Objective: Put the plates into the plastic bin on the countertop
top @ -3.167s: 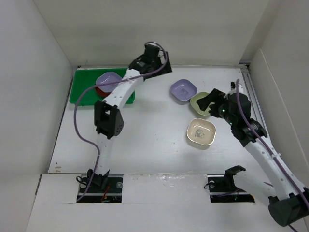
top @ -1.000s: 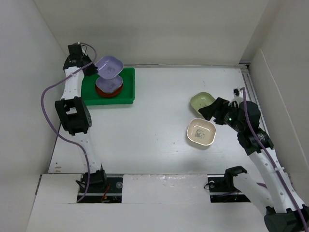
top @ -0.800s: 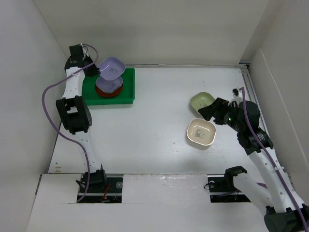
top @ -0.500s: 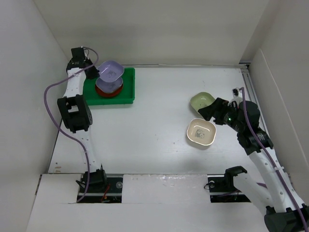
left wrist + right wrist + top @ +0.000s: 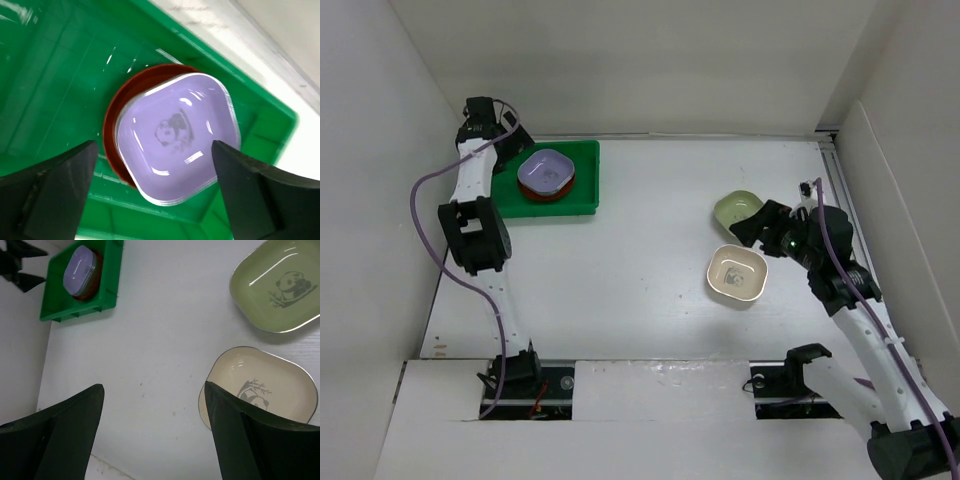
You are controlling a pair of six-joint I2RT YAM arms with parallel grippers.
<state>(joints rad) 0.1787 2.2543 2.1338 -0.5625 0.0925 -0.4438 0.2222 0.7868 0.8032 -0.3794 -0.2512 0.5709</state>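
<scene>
The green plastic bin [image 5: 582, 175] stands at the back left of the white countertop [image 5: 640, 250]. In it a lavender plate [image 5: 545, 170] lies on top of a red-brown plate [image 5: 111, 131]. In the left wrist view the lavender plate [image 5: 177, 135] shows stacked rims. My left gripper [image 5: 154, 150] is open just above it, empty; it also shows in the top view [image 5: 510, 148]. A pale green plate [image 5: 735, 208] and a cream plate [image 5: 735, 275] lie on the right. My right gripper [image 5: 757, 228] hovers open between them, and is empty in its wrist view [image 5: 154, 387].
White walls enclose the countertop on the left, back and right. A metal rail [image 5: 842, 200] runs along the right edge. The right wrist view shows the bin [image 5: 107, 287], the pale green plate [image 5: 277, 290] and the cream plate [image 5: 260, 390].
My left gripper held the lavender plate tilted above the bin; it has lowered, let go, and the plate now lies on the stack. The right arm has barely moved.
</scene>
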